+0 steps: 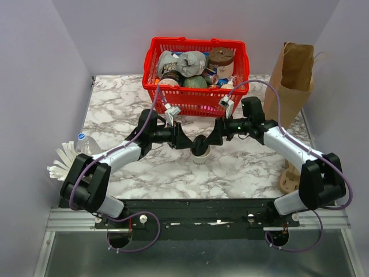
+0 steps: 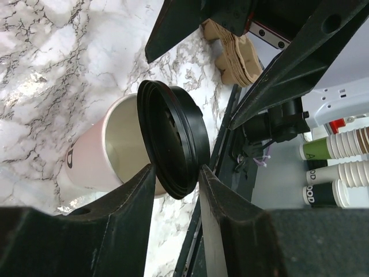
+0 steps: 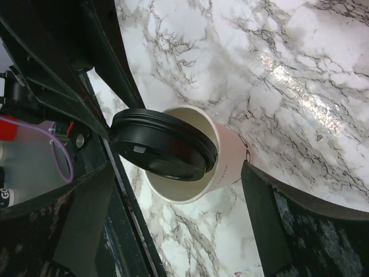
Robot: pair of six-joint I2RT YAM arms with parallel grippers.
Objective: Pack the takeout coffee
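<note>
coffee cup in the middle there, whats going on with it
Both arms meet over the paper cup on the marble table. The left end effector has its fingers either side of the black lid, which it holds tilted above the cup's rim, not pressed on. The right end effector stands wide open around the lid. Nothing is packed yet.

- We see the cream paper cup (image 1: 201, 157) standing on the marble worktop (image 1: 115, 109), at the centre of the top view, its bare inner wall showing.
- Its round black lid (image 2: 173, 138) is held tilted above the rim.
</note>
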